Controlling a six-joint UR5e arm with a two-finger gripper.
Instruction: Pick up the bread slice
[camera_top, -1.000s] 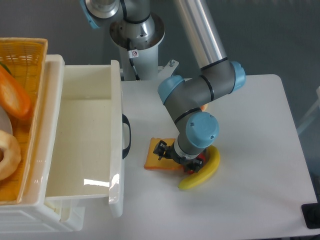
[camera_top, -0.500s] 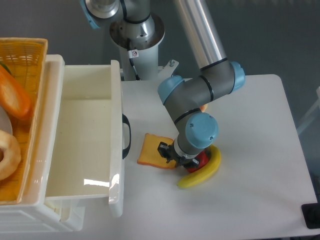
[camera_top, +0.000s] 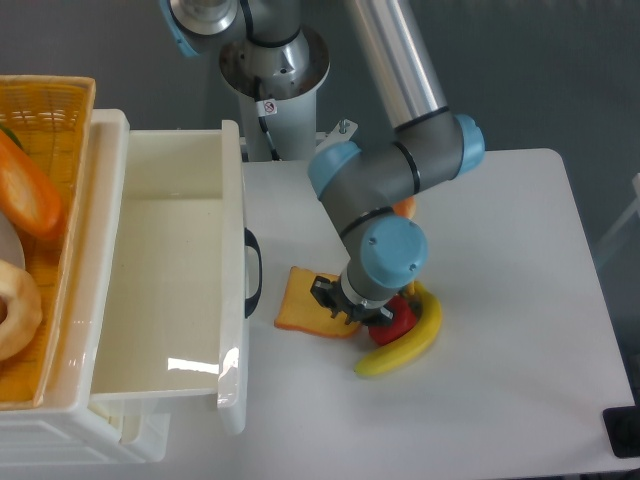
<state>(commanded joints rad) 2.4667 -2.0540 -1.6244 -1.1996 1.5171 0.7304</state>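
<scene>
- Lying flat on the white table (camera_top: 500, 300), the flat, roughly square toy bread slice (camera_top: 305, 310) with a yellow-orange face and darker orange crust edge sits just right of the black handle (camera_top: 253, 272) of the open white drawer (camera_top: 170, 280).
- Taking that bread slice as the landmark, the black two-finger gripper (camera_top: 338, 305) of the grey and light-blue robot arm (camera_top: 385, 200) sits low over the slice's right edge, at the end of the blue wrist joint.
- How far the jaws stand apart cannot be told: the wrist covers most of them, and only dark finger parts show against the slice's right border.
- The fingers do not clamp the slice, but whether they touch its edge cannot be made out from this view.
- A small red toy piece (camera_top: 398, 322) lies just right of the slice, partly under the wrist.
- A curved yellow toy banana (camera_top: 410, 345) lies to the right of and below the slice, curling around the red piece and touching it or nearly so.
- A small orange object (camera_top: 404, 208) peeks out above and to the right of the slice, mostly hidden behind the arm's elbow.
- Far left of the slice, beyond the drawer, an orange woven basket (camera_top: 60, 100) holds an orange toy (camera_top: 28, 190) and a pale ring-shaped toy (camera_top: 15, 310).
- The arm's grey base column (camera_top: 272, 70) stands above the slice at the table's rear edge.
</scene>
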